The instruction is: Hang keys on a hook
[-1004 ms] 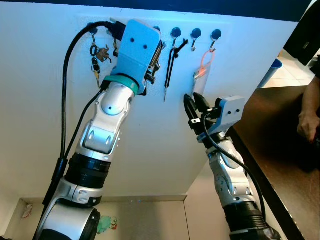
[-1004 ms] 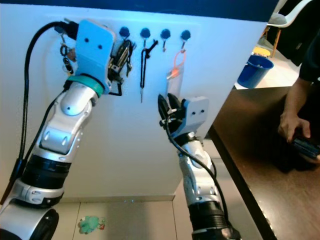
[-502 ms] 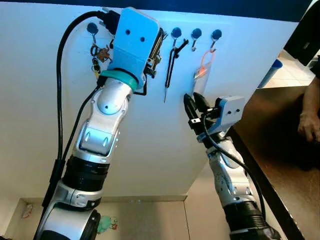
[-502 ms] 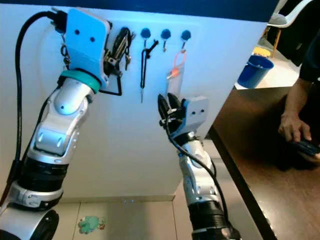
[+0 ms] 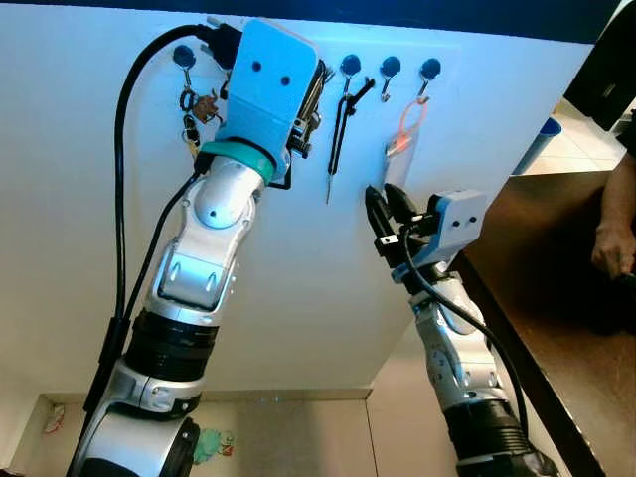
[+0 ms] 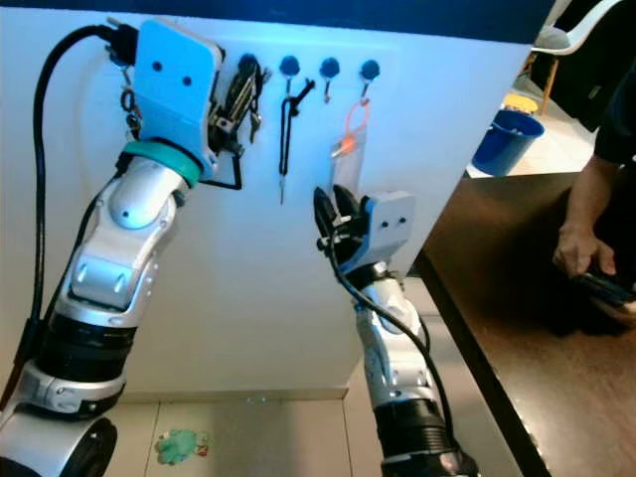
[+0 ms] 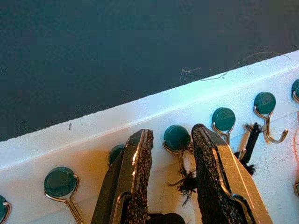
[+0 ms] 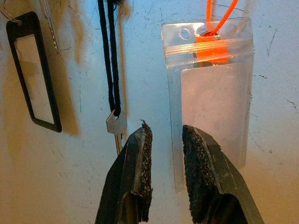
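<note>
- Head camera: the left gripper (image 5: 310,94) is raised against the white wall (image 5: 298,278), right at the row of round dark-capped hooks (image 5: 390,68). A black rectangular key tag (image 6: 227,164) hangs below it. A bunch of keys (image 5: 194,114) hangs from the far-left hook, a black cord with a key (image 5: 338,124) from another, and a clear badge pouch on an orange loop (image 5: 400,139) from the right-hand one. The right gripper (image 5: 383,214) is lower, below the pouch. A person's hand (image 5: 614,243) rests on the dark table (image 5: 556,328) at right.
- Left wrist: the fingers (image 7: 135,182) stand a little apart either side of one hook, nothing clamped between them that I can tell.
- Right wrist: the pads (image 8: 142,172) sit narrowly parted and empty, between the hanging key and the pouch; the black tag hangs off to one side.
</note>
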Robot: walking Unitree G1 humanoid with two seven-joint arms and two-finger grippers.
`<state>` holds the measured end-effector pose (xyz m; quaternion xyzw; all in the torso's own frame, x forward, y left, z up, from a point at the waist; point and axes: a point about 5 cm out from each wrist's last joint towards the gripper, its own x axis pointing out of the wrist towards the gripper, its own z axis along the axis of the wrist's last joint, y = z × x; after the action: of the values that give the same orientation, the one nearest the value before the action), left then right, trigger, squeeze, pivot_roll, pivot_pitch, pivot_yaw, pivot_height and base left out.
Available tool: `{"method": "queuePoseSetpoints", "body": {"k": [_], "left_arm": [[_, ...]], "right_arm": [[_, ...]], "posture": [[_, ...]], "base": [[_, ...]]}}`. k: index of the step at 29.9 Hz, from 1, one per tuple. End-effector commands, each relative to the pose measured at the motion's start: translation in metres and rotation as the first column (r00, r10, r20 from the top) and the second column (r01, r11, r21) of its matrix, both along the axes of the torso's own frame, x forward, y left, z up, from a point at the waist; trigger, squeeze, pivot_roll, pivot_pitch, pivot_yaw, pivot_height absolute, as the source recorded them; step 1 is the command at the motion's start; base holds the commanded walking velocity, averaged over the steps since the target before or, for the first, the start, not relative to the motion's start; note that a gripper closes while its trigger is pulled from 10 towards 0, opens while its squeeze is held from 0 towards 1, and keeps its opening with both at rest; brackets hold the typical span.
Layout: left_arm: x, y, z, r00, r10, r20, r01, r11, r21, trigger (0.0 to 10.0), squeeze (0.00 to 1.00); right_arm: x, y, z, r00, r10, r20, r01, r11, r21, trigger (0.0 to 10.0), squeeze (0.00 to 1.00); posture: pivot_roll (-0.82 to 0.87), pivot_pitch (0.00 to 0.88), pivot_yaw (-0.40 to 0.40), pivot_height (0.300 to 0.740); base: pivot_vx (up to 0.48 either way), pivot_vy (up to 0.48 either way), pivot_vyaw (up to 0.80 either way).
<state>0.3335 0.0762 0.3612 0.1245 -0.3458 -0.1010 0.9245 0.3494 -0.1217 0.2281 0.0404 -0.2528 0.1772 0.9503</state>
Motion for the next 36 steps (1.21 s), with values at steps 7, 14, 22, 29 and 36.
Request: {"method": "queuePoseSetpoints", "body": {"k": [7, 14, 22, 29, 36], "left_arm": [[0.011, 0.001, -0.010, 0.998, 0.039, -0.049, -0.038, 0.999, 0.027, 10.0, 0.00], [0.015, 0.005, -0.009, 0.996, 0.065, -0.058, -0.064, 0.998, 0.025, 10.0, 0.00], [0.011, 0.007, -0.004, 0.997, 0.059, -0.043, -0.059, 0.998, -0.004, 10.0, 0.00], [0.005, 0.005, -0.001, 0.999, 0.035, -0.020, -0.035, 0.999, -0.020, 10.0, 0.00], [-0.001, 0.003, 0.000, 1.000, 0.020, -0.004, -0.020, 1.000, -0.022, 10.0, 0.00]], "right_arm": [[0.000, 0.000, -0.001, 1.000, -0.003, -0.002, 0.003, 1.000, -0.004, 10.0, 0.00], [0.000, 0.000, -0.001, 1.000, -0.005, -0.003, 0.005, 1.000, -0.005, 10.0, 0.00], [0.000, 0.000, -0.001, 1.000, -0.004, -0.004, 0.004, 1.000, -0.006, 10.0, 0.00], [0.000, 0.000, -0.001, 1.000, -0.003, -0.004, 0.003, 1.000, -0.006, 10.0, 0.00], [0.001, 0.000, -0.001, 1.000, -0.003, -0.005, 0.003, 1.000, -0.007, 10.0, 0.00]], "posture": [[0.16, 0.121, 0.044, 0.740], [0.16, 0.123, 0.044, 0.740], [0.16, 0.123, 0.042, 0.740], [0.16, 0.124, 0.040, 0.740], [0.16, 0.125, 0.038, 0.740]], "base": [[0.000, 0.000, 0.00], [0.000, 0.000, 0.00], [0.000, 0.000, 0.00], [0.000, 0.000, 0.00], [0.000, 0.000, 0.00]]}}
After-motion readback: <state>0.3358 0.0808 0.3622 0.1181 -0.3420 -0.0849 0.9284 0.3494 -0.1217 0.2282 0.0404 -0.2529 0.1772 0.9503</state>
